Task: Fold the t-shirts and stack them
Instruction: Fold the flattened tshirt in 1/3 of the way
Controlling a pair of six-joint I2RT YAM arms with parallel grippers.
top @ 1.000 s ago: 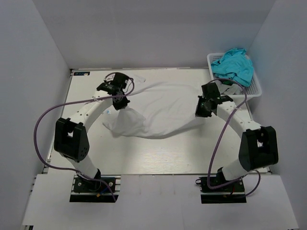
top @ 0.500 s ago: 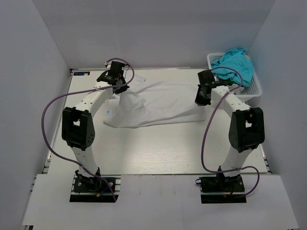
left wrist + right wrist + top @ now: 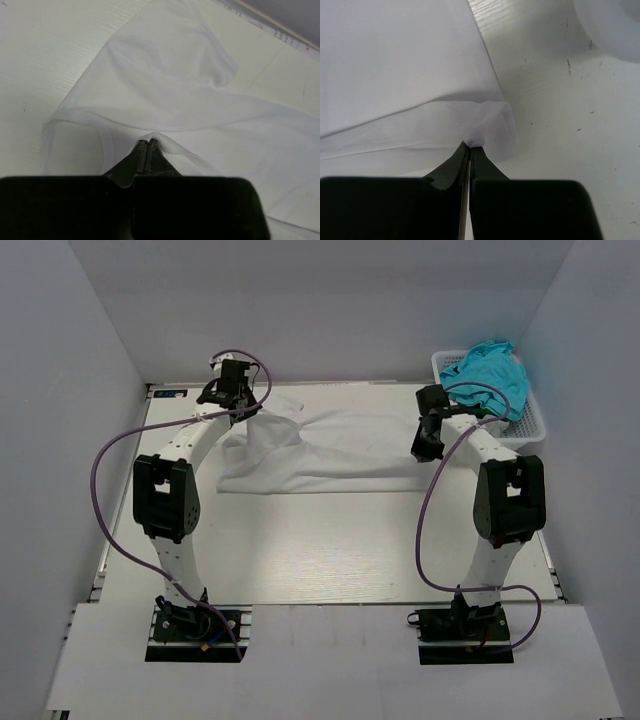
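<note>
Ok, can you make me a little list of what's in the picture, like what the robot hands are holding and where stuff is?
shirt: white t-shirt, stretched wide across the far part of the table, not folded
left hand: left gripper shut, pinching the shirt's left end
right hand: right gripper shut, pinching the shirt's right corner
basket: white basket at the far right corner
in the basket: crumpled blue-green cloth
stack: none yet

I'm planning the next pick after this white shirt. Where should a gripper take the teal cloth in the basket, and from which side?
Probably pinch the teal garment at its raised, crumpled top, coming down from above. It looks heaped over the rim of the white basket, whose walls would block a sideways approach; the bunched folds give ridges to close on.
</note>
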